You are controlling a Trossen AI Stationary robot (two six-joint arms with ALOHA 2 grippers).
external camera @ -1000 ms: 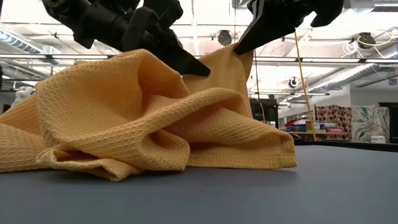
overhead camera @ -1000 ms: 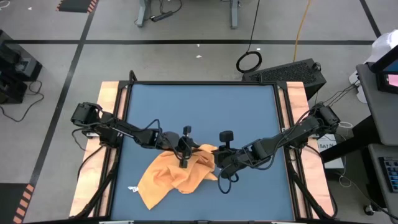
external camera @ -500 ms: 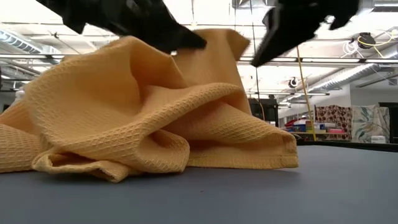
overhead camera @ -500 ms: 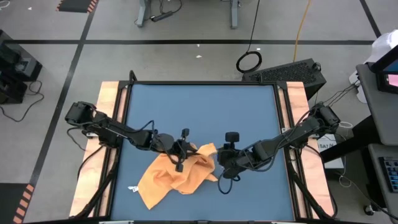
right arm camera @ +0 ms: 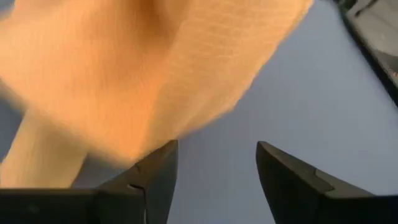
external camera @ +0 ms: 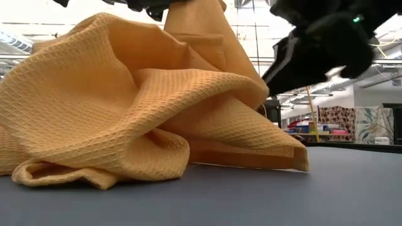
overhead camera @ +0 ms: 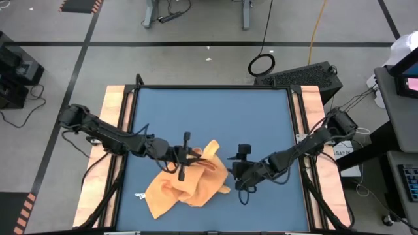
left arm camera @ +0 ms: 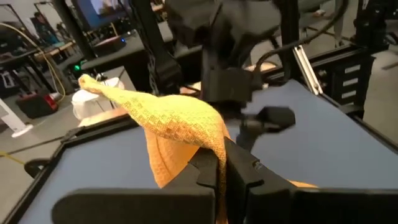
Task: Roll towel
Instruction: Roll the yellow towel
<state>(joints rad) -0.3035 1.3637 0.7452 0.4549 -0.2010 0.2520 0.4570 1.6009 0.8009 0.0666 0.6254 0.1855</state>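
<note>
The orange-yellow towel (overhead camera: 186, 183) lies crumpled on the blue table (overhead camera: 261, 117), with its white tag (overhead camera: 138, 197) at the near left. One part is drawn up into a peak (external camera: 201, 25). My left gripper (overhead camera: 198, 155) is shut on that peak, above the towel's far side. My right gripper (overhead camera: 230, 175) stands open, low beside the towel's right edge. In the right wrist view its two fingers (right arm camera: 155, 171) are wide apart over bare table, and the towel (right arm camera: 155, 62) is just ahead of them. My left gripper pinches a raised fold of the towel (left arm camera: 205, 140) between its two shut fingers. It comes nearly level from the table's left side. The fold drapes over and down from the fingertips. The rest of the towel (external camera: 100, 169) rests bunched on the table.
The table is bare blue to the far side and to the right (overhead camera: 274, 189). Wooden rails (overhead camera: 114, 111) run along its left and right sides. Beyond the table are floor cables and a dark case (overhead camera: 307, 75).
My right gripper has let go of the towel's upper corner, opened wide and sunk toward the table beside the towel's right edge. My left gripper has risen, staying shut and pulling the towel's peak higher. The towel's lower folds have stayed on the table.
</note>
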